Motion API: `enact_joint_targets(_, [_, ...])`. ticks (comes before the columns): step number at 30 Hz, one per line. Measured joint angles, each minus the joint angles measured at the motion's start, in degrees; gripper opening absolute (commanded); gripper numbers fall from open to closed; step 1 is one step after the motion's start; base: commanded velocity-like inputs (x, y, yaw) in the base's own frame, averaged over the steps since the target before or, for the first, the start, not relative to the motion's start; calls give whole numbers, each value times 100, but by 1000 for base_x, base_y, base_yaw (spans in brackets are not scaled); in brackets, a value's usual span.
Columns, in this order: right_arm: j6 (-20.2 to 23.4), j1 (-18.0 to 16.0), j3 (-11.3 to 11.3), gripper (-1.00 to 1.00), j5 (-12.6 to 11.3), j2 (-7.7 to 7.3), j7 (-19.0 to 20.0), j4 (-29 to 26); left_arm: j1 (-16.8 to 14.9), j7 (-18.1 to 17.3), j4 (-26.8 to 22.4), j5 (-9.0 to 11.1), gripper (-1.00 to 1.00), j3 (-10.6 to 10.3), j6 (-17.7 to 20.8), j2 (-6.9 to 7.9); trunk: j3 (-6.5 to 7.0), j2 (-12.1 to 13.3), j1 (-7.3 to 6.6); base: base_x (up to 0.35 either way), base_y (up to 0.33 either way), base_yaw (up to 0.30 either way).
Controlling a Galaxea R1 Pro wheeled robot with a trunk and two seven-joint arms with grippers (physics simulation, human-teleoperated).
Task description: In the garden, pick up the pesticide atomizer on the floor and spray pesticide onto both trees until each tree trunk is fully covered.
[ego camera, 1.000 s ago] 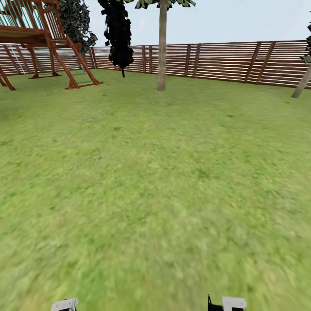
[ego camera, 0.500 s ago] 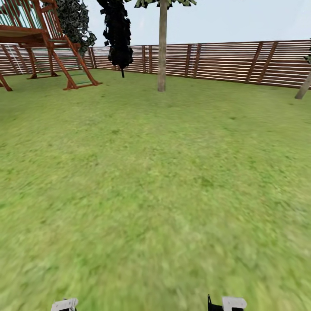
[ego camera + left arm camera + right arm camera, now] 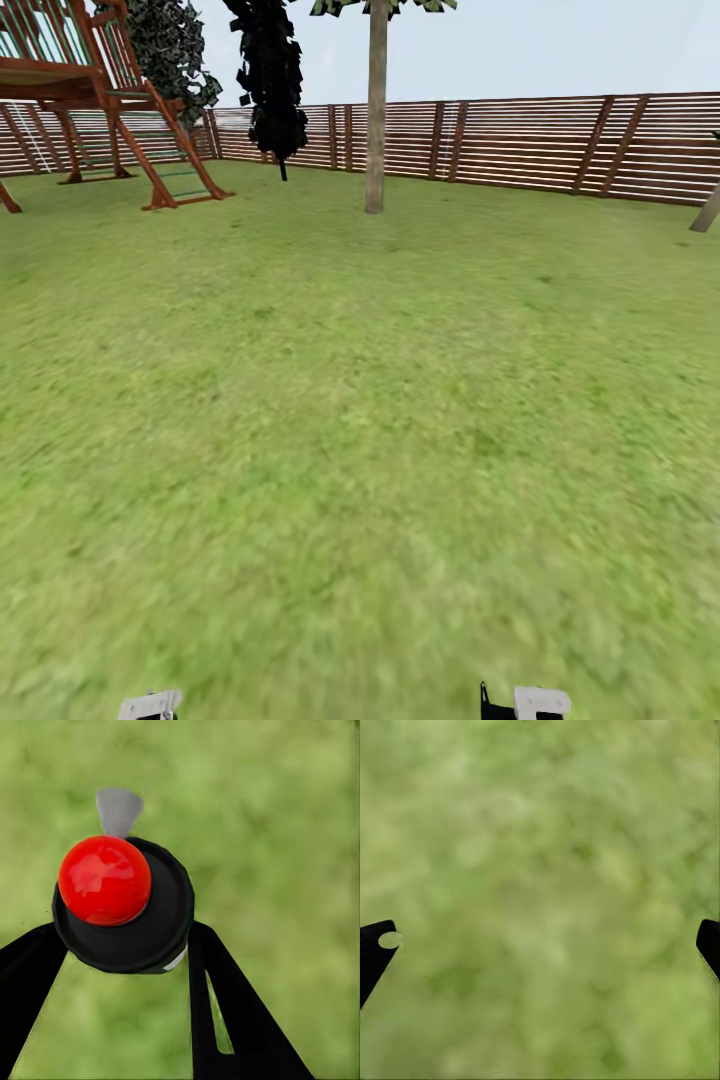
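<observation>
Atomizer: black body with red knob and grey nozzle, pinched between the left gripper fingers above grass.
Right gripper: spread wide, holding nothing, over grass.
Trunk: straight ahead, well apart, by the fence; second trunk at the right edge.
Risk: atomizer could slip or tilt during the drive, since the grip sits low on its body.
Views: wrist view shows the atomizer; head view shows trunks, fence and play frame.

Left gripper clamps a round object; right gripper spread wide.
</observation>
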Motion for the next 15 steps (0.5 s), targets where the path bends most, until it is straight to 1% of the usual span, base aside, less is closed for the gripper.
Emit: enact_joint_targets(15, [0, 0, 0, 100, 2, 0, 0, 0, 0, 0, 0, -1, -100, 1, 0, -1, 0, 0, 0, 339, 0, 0])
